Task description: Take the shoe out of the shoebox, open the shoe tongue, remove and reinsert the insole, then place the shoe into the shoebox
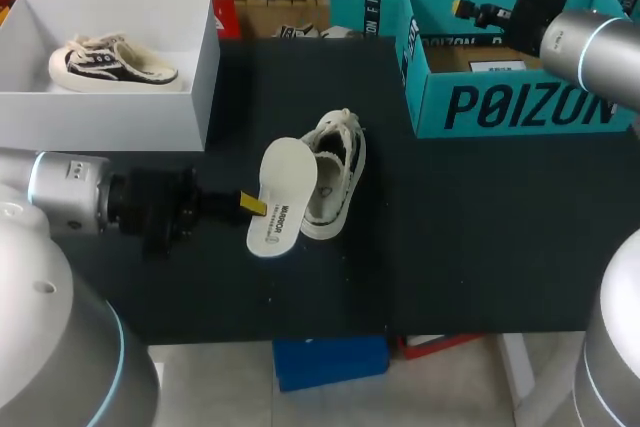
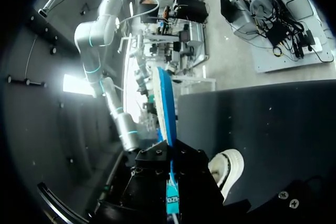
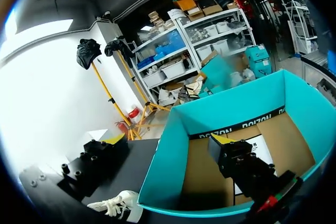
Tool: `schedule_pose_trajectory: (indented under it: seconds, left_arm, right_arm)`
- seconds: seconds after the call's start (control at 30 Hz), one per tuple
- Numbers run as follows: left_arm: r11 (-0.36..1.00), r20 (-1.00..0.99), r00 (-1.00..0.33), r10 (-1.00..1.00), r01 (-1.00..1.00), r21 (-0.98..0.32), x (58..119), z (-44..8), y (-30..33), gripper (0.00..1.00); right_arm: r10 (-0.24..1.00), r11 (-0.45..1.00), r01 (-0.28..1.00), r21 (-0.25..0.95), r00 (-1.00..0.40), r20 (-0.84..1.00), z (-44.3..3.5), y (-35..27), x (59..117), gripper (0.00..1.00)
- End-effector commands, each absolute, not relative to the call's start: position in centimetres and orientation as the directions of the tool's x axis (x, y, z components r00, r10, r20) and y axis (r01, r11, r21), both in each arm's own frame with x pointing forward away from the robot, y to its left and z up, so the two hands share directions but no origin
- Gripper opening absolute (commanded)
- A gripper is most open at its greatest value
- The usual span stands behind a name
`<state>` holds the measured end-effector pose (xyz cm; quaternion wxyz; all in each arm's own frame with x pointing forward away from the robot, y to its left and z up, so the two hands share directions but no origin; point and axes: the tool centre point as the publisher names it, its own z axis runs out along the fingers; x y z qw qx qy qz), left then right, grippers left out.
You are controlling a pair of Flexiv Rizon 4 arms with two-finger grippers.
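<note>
The left pincer (image 1: 251,205) is gripping the insole (image 1: 284,195) by its long edge, towards the heel end. It is holding the insole tilted up, just beside the shoe (image 1: 336,183). The shoe is standing on the dark worktop (image 1: 480,237), upright on its sole with the opening facing up, and it is well apart from the teal shoebox (image 1: 520,107). The right pincer (image 3: 168,140) is hanging wide open over that shoebox, holding nothing.

The insole is looking thin, light and bendy, probably foam with a smooth blue underside. Pinched at one edge like this, it is likely to droop or swivel when pushed. Feeding the toe end in first, low and flat, is looking like the safer way. The shoe is seeming soft and light too, with a canvas upper and loose laces, so it is likely to slide or fold under pressure. Bracing it at the firm heel or sole rim with the free pincer is looking wise, rather than at the floppy tongue
</note>
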<state>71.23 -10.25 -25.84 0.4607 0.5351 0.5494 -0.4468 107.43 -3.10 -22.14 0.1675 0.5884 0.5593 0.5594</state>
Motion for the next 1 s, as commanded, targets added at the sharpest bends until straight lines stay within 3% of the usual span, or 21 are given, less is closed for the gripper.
schedule_pose_trajectory:
  seconds: [0.03,0.3,0.43,0.6,0.77,1.0]
  left_arm:
    - [0.036,-0.986,-0.007,0.164,0.999,-0.001,71.3,-26.1,-10.6,0.00]
    - [0.027,-0.993,-0.039,0.109,0.999,-0.036,71.1,-26.5,-11.3,0.00]
    - [0.030,-0.995,-0.040,0.093,0.999,-0.038,71.2,-26.4,-10.8,0.00]
    - [0.040,-0.995,-0.043,0.089,0.998,-0.039,71.5,-26.5,-10.2,0.00]
    - [0.043,-0.995,-0.041,0.094,0.998,-0.037,71.5,-26.5,-10.0,0.00]
    - [0.046,-0.993,-0.032,0.110,0.999,-0.027,71.4,-26.3,-9.8,0.00]
  right_arm:
    - [0.745,-0.572,0.234,0.786,-0.255,0.617,-23.0,-3.2,107.4,1.00]
    - [0.745,-0.572,0.234,0.786,-0.255,0.617,-23.0,-3.2,107.4,1.00]
    - [0.877,-0.322,0.228,0.919,-0.292,0.380,-22.9,-3.6,108.1,1.00]
    - [0.927,-0.075,0.216,0.973,-0.344,0.148,-22.1,-3.9,109.1,1.00]
    - [0.923,0.126,0.203,0.971,-0.384,-0.040,-21.4,-4.8,110.2,1.00]
    - [0.875,0.409,0.270,0.872,-0.388,-0.290,-21.6,-6.9,112.3,1.00]
